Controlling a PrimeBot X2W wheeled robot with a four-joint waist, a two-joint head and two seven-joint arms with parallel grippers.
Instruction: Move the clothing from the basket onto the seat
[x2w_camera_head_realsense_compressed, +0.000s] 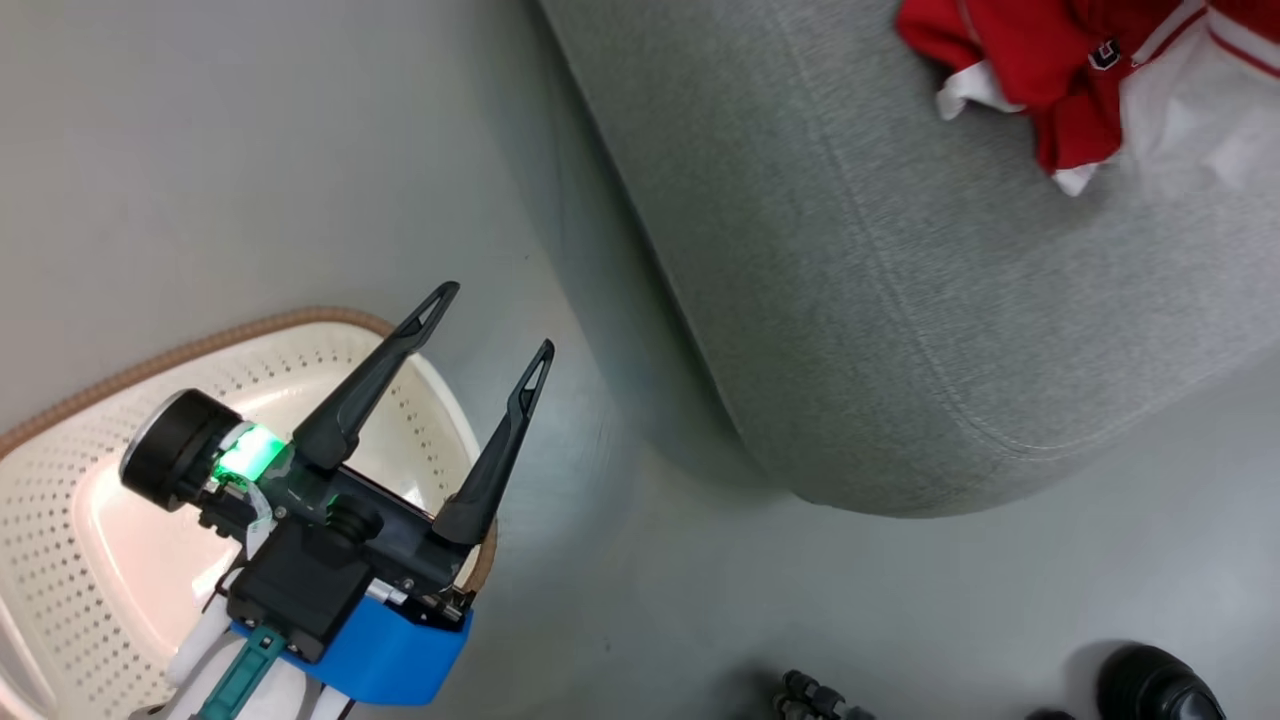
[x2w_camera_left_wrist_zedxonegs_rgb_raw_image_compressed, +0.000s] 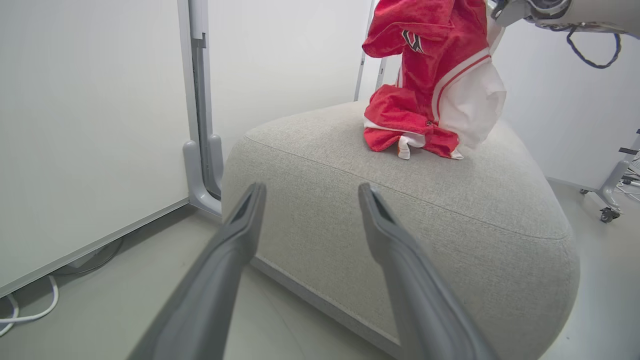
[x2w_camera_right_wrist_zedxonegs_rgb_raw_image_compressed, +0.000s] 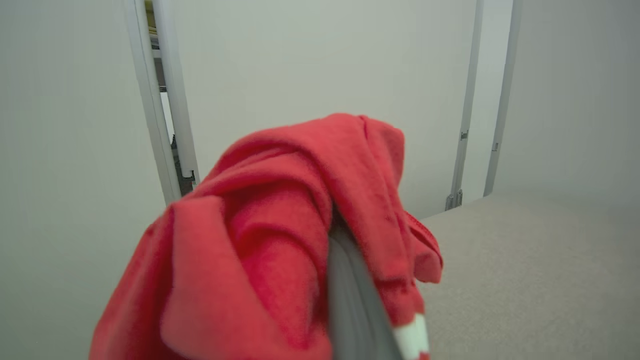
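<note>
We see the seat (x2w_camera_head_realsense_compressed: 900, 300) on the right, with the basket (x2w_camera_head_realsense_compressed: 60, 520) on the floor to its left, apart from it. The clothing (x2w_camera_left_wrist_zedxonegs_rgb_raw_image_compressed: 430, 90) hangs bunched over the seat's far part, its lower end resting on the cushion. The right gripper (x2w_camera_right_wrist_zedxonegs_rgb_raw_image_compressed: 342, 250) is clamped shut in the red cloth. The left gripper (x2w_camera_head_realsense_compressed: 497, 317) hovers over the basket's right rim, fingers spread wide.

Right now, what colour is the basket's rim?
Brown rim on a cream-white basket; clearest in the head view.
</note>
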